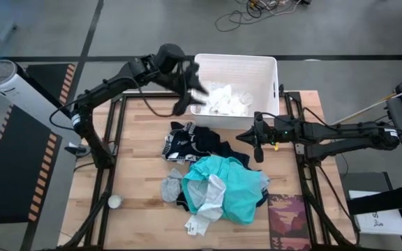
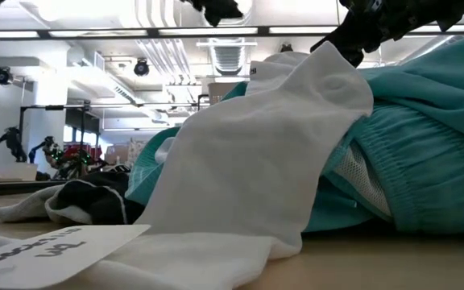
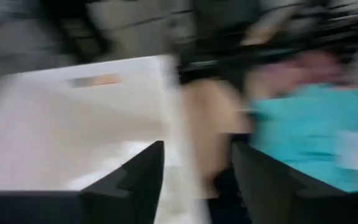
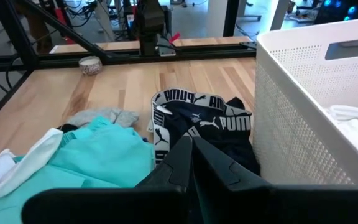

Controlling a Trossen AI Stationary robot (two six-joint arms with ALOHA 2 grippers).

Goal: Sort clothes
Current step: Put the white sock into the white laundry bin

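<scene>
A heap of clothes sits mid-table: a teal garment (image 1: 230, 188) on top, a navy garment with white print (image 1: 187, 143) just behind it, a grey piece (image 1: 172, 187) at its left edge and a white sock (image 1: 199, 223) at the front. Several small white pieces lie inside the white perforated basket (image 1: 271, 70) at the table's far edge. The left gripper (image 1: 190, 87) hangs over the basket's near-left rim, fingers (image 3: 138, 180) spread apart and empty. The right gripper (image 1: 258, 145) hovers just right of the navy garment, beside the basket's front wall, its fingers (image 4: 185, 158) pressed together with nothing between them. A dark red patterned mat (image 1: 289, 222) rests at the table's front right, and a small round object (image 1: 115, 202) near the front left.
</scene>
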